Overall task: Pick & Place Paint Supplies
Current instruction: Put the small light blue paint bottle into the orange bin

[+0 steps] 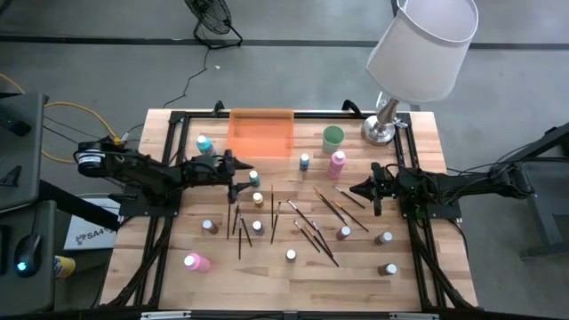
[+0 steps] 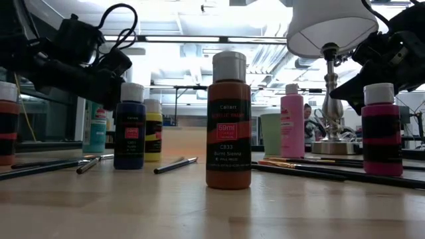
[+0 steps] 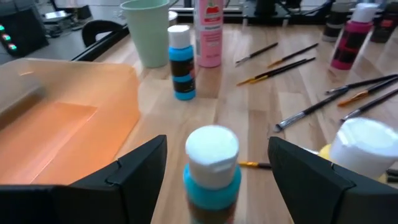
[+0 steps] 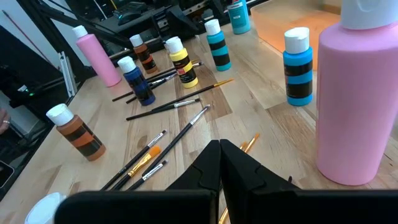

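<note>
A: Step in hand? Approach to a grasp, by the look of it. Left gripper (image 3: pixel 214 171) over the bench (image 1: pixel 276 271), fingers (image 3: pixel 134 171) well apart, straddling a small teal paint bottle with a white cap (image 3: pixel 211 168) without touching it. Same bottle standing upright on the left half of the bench, just in front of the translucent orange tray (image 1: pixel 261 132).

B: And the right gripper (image 4: pixel 221 155)? Waiting at the right side of the bench, fingers together, holding nothing, just beside a tall pink paint bottle (image 4: pixel 357 93).

A: Next move? Probably lowering and closing on the teal bottle's body below the cap, squarely, since a narrow upright bottle tips easily; then a short carry to the tray.

B: Containers? Orange tray bare inside, nothing placed yet. Pale green cup (image 1: pixel 333 137) near the tray, upright; contents not visible.

A: Remaining supplies? Nearly all: capped bottles scattered upright across the bench, thin dark paintbrushes (image 1: pixel 313 231) lying loose in the middle, several crossing. Task judged barely begun.
</note>
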Robot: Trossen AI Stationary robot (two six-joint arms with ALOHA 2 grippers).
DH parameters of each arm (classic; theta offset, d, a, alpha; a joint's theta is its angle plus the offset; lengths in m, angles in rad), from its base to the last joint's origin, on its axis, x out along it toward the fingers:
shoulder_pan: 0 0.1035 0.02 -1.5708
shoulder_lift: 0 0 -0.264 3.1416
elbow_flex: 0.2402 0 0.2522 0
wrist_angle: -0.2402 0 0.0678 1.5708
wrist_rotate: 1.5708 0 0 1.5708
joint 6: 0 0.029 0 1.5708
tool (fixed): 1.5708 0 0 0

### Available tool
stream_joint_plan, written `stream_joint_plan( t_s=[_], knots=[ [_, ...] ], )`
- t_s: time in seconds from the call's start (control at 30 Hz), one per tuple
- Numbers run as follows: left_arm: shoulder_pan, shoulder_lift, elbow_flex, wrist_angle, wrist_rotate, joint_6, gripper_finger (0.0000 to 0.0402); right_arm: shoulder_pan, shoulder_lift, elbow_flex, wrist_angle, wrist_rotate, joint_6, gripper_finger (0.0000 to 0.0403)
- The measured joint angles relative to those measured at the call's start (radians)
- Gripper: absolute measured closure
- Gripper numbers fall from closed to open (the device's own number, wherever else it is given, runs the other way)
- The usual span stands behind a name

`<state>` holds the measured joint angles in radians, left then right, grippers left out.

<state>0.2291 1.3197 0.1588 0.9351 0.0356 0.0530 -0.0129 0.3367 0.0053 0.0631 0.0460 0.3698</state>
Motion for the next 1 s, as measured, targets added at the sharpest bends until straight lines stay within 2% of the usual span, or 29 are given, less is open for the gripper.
stream_joint_plan(
  t_s=[0.47,0.57,0.87,1.0],
  knots=[
    [0.000,0.074,0.026,-0.003,0.008,-0.016,0.0135,0.000,0.000,0.000,0.000,0.000,0.000,0.0401],
    [0.000,0.074,0.026,-0.002,0.007,-0.024,0.0159,0.000,0.000,0.000,0.000,0.000,0.000,0.0401],
    [0.000,0.074,0.026,0.006,0.007,-0.024,0.0267,0.000,0.000,0.000,0.000,0.000,0.000,0.0401],
    [0.000,0.074,0.026,0.007,0.007,-0.019,0.0290,0.000,0.000,0.000,0.000,0.000,0.000,0.0401]
  ],
)
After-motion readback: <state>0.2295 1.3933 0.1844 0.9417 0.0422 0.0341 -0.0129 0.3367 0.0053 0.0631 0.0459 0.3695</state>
